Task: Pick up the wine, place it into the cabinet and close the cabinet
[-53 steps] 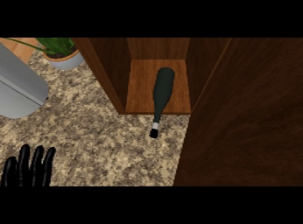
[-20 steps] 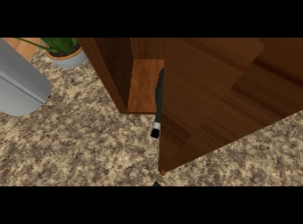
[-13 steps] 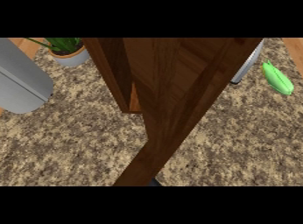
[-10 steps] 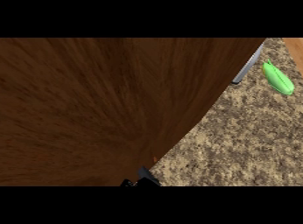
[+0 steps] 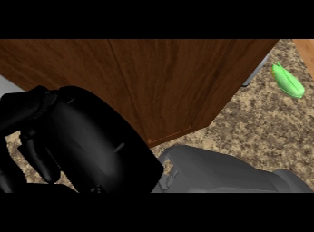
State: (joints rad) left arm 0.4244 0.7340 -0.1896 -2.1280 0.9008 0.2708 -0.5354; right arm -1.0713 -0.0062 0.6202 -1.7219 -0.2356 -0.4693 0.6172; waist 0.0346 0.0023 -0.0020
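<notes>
The robot's right hand (image 5: 86, 140), fingers relaxed and holding nothing, hangs at the near left against the cabinet (image 5: 179, 81), whose doors look shut; the wine is out of sight, presumably inside, beyond the hand, its axis impossible to tell.

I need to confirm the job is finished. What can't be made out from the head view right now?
- Wine: hidden behind the cabinet door.
- Which hand: unclear.
- Green object: too small to identify.
</notes>
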